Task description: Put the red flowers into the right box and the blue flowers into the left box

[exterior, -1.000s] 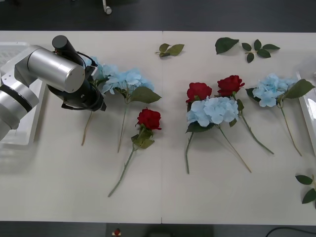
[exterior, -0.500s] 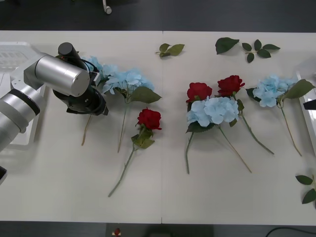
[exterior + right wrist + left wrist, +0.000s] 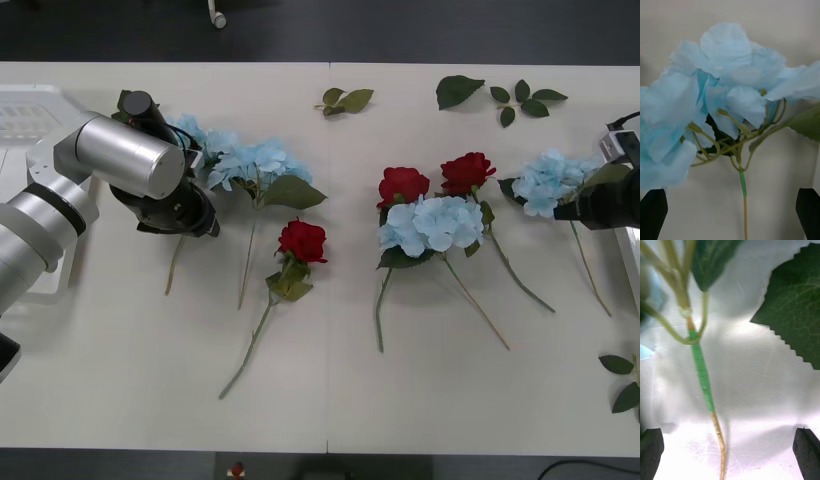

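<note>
At the left edge of the front frame sits the left box, and just right of it my left gripper hangs over the stem of the leftmost of the blue flowers, fingers wide apart and holding nothing. The red flowers lie mid-frame, one at centre and two right of it. At the right edge my right gripper, just as open and empty, straddles another blue bloom's stem beside the right box
</note>
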`<state>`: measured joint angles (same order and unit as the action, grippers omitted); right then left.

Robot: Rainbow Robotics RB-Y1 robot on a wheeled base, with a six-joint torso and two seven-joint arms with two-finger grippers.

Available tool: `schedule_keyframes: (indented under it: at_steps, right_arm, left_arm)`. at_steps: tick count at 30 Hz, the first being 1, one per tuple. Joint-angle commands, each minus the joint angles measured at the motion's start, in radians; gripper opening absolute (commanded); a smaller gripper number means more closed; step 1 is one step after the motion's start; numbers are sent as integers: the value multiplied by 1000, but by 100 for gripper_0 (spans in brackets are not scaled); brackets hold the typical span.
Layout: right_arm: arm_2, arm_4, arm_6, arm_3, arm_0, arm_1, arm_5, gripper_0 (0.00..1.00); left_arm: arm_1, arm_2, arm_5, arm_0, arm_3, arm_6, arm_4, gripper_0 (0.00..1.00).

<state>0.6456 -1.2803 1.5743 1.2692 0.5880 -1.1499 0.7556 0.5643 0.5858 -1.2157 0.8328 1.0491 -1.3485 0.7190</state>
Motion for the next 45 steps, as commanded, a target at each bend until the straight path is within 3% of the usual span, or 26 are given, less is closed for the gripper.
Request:
schedule_keyframes:
  at_steps: [1, 6, 9, 12, 13, 14, 19, 27, 30, 31, 42, 43, 45]
  right_arm:
    - [51, 4, 23, -68, 87, 44, -21, 100]
    - [71, 9, 36, -102, 104, 78, -27, 100]
    - [91, 12, 46, -102, 105, 78, -27, 100]
    - [108, 15, 52, -111, 104, 78, -30, 100]
    - [118, 15, 55, -116, 104, 78, -33, 100]
    - [126, 16, 56, -119, 104, 78, -36, 100]
    - [151, 19, 66, -132, 105, 78, -53, 100]
    - [175, 19, 72, -142, 105, 79, -67, 100]
    - [177, 21, 75, -154, 105, 90, -71, 100]
    - [177, 21, 78, -162, 104, 95, -74, 100]
    - [206, 22, 84, -209, 110, 131, -108, 100]
    - [206, 22, 86, -211, 110, 133, -110, 98]
    - [207, 22, 86, -214, 110, 134, -110, 81]
  left_arm:
    - [-7, -20, 10, 55, 2, -18, -9, 100]
    - [-18, -20, 16, 55, -9, -17, -7, 98]
    - [-18, -20, 18, 55, -11, -15, -7, 79]
    - [-20, -18, 18, 55, -12, -14, -7, 65]
    - [-21, -20, 19, 55, -14, -14, -7, 53]
    - [-23, -18, 19, 55, -15, -14, -7, 47]
    - [-27, -20, 24, 55, -20, -14, -7, 30]
    - [-27, -18, 25, 55, -21, -15, -9, 27]
    - [-27, -18, 25, 55, -21, -14, -9, 11]
    - [-29, -18, 27, 55, -21, -15, -9, 0]
    - [-15, -38, 21, 66, -6, -35, -21, 0]
    - [-12, -46, 16, 66, 0, -38, -21, 0]
    - [5, -72, -16, 66, 37, -51, -21, 0]
